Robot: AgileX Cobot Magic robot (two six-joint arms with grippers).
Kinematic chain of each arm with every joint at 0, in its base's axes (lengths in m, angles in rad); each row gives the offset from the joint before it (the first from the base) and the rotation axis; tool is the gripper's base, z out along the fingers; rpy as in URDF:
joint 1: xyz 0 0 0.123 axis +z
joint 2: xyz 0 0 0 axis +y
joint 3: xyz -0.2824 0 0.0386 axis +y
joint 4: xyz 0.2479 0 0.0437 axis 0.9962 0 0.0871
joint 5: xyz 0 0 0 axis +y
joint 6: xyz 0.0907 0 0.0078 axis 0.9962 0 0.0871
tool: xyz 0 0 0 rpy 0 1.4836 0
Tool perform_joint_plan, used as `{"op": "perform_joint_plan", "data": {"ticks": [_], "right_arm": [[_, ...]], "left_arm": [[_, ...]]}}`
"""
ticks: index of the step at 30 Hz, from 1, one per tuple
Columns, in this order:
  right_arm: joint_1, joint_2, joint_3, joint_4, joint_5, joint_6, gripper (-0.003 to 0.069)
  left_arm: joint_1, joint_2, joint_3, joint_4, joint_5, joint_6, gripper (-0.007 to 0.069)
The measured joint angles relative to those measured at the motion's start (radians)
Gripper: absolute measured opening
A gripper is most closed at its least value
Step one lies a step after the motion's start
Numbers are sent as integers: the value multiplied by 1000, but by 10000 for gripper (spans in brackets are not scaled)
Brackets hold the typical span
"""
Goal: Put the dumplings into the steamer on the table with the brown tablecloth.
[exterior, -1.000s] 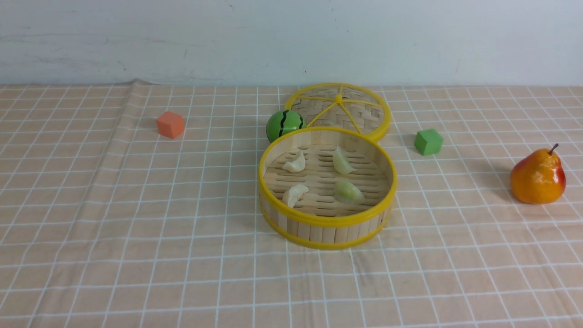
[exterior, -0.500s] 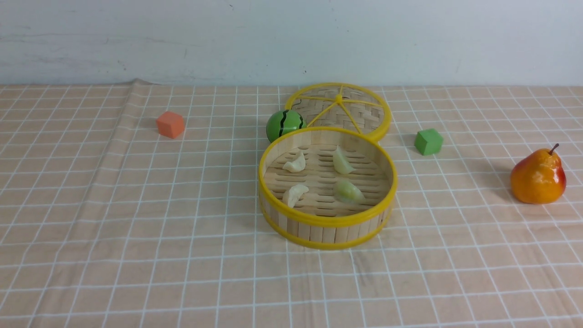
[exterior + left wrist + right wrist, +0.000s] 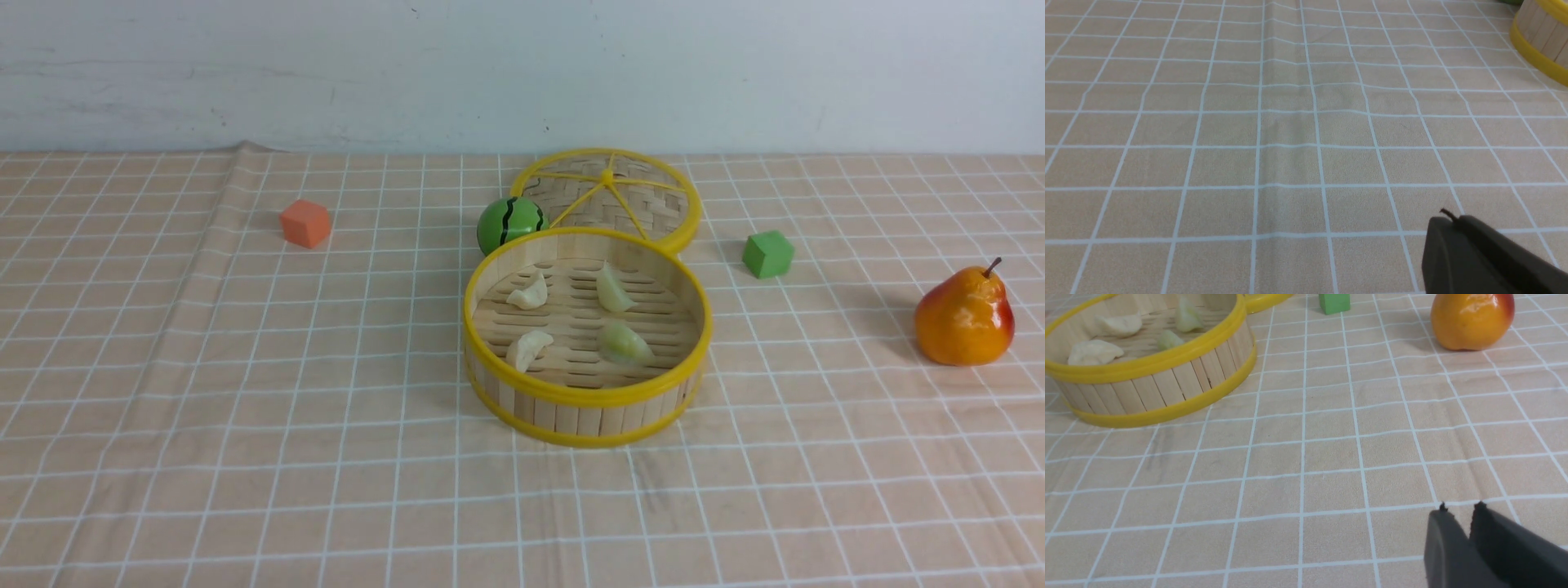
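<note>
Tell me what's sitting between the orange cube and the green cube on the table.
In the front view, the watermelon ball and woven lid lie between the orange cube and green cube.

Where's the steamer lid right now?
In the front view the lid lies flat on the tablecloth just behind the steamer, with the watermelon ball at its left edge.

Bright, even light; seemingly soft shadows
</note>
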Motion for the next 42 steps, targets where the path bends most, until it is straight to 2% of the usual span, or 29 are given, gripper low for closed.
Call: {"op": "perform_joint_plan", "data": {"ticks": [42], "right_arm": [[0, 0, 0, 0, 1, 2, 139]], "left_arm": [[0, 0, 0, 0, 0, 0, 17]]}}
